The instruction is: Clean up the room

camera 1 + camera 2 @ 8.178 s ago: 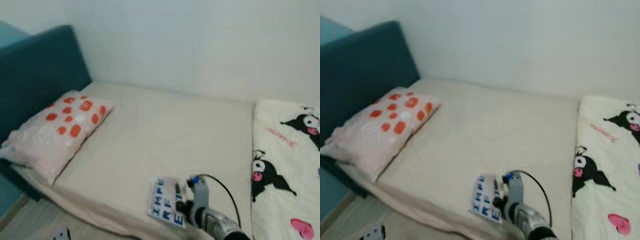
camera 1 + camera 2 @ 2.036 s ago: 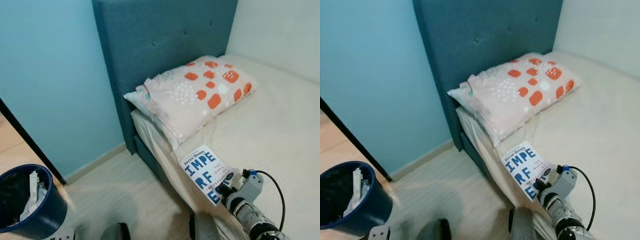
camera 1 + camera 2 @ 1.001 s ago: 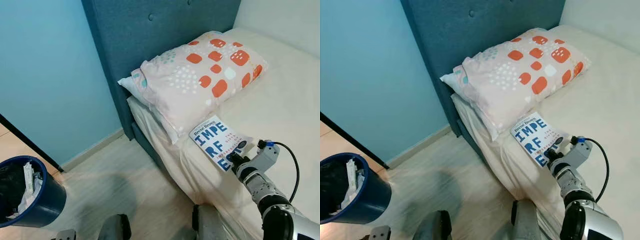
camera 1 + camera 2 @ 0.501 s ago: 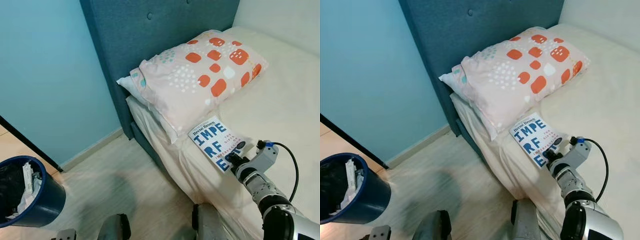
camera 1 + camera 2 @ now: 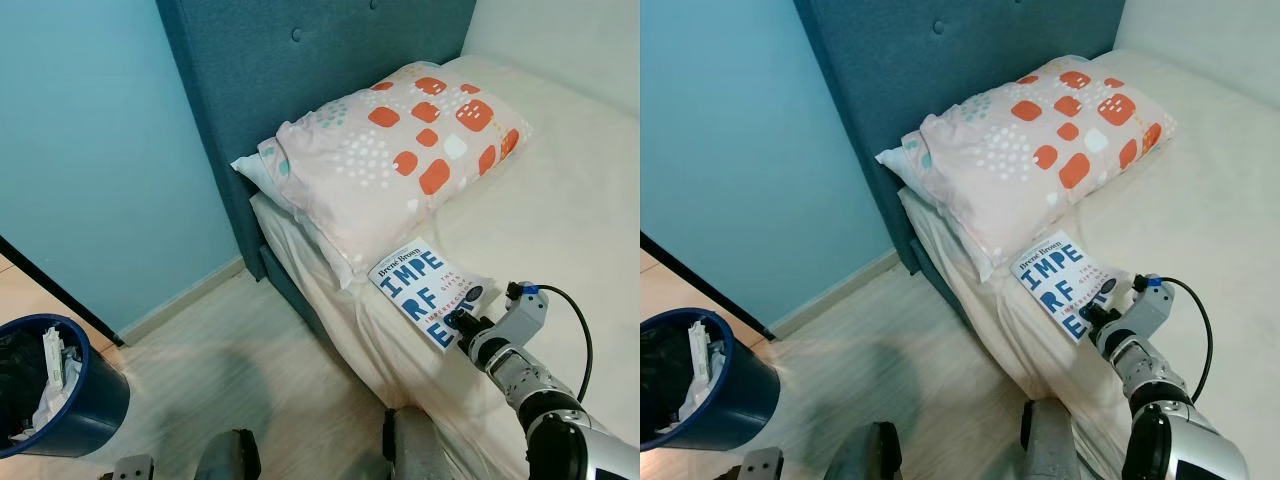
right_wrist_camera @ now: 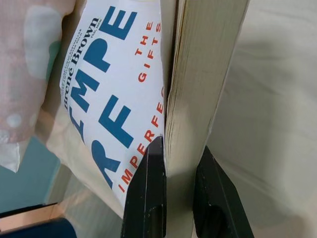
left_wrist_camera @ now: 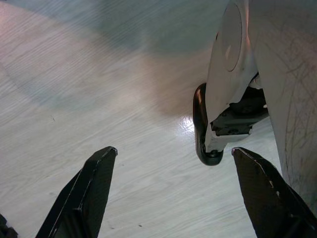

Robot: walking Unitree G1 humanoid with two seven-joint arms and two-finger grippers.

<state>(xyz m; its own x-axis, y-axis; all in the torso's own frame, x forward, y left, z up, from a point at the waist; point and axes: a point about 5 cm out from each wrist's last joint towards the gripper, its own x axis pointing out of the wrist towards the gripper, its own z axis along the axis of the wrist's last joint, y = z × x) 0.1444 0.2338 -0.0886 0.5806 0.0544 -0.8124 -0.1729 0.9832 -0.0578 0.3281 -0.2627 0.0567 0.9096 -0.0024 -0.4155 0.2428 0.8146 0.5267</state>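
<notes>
White-and-blue paperback book (image 5: pixel 425 291) is held over the bed (image 5: pixel 560 210) near its side edge, just below the pillow (image 5: pixel 395 165). It is judged light, semi-stiff, w/ a slick cover; the grip at its lower edge looks adequate, though the far end may sag. Right gripper (image 6: pixel 171 198) fingers are clamped across the page block. Left gripper (image 7: pixel 173 198) hangs idle over the floor, fingers wide apart.

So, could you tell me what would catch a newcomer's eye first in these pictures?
Probably the white book with big blue letters, pinched by the right gripper above the bed's near edge. Next, the pillow with orange patches against the teal headboard, and the dark blue bin on the floor.
</notes>
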